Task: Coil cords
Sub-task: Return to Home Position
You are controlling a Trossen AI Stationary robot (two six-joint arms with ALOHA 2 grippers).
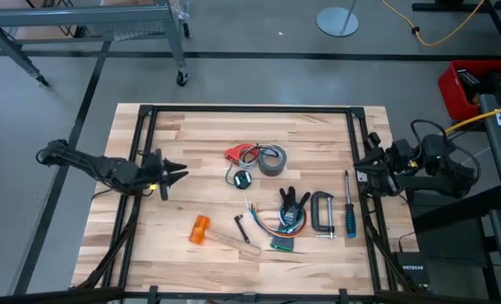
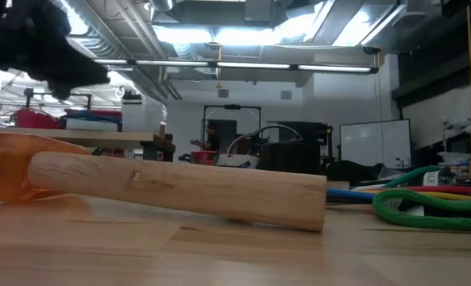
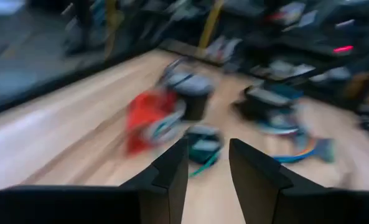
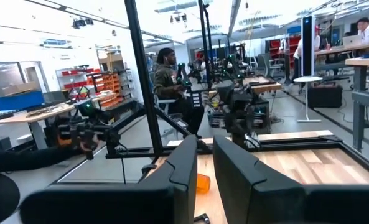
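One dark cord ends in a red plastic piece (image 1: 236,154) and lies bunched against the grey tape roll (image 1: 272,160) at mid-table. A small black round puck (image 1: 242,179) with its thin cord lies just nearer. In the left wrist view, which is blurred, the red piece (image 3: 148,115) and the puck (image 3: 203,142) lie ahead of the fingers. My left gripper (image 1: 177,171) (image 3: 208,149) is open and empty, above the table left of the cords, pointing at them. My right gripper (image 1: 364,165) (image 4: 204,142) waits at the table's right edge, with a narrow gap between its fingers, holding nothing.
A mallet with an orange head (image 1: 200,230) and a wooden handle (image 2: 179,191) lies near the front. Black-handled pliers (image 1: 293,203), a bundle of coloured wires (image 1: 271,225), a clamp (image 1: 322,214) and a screwdriver (image 1: 349,207) lie right of centre. Bare wood lies between my left gripper and the cords.
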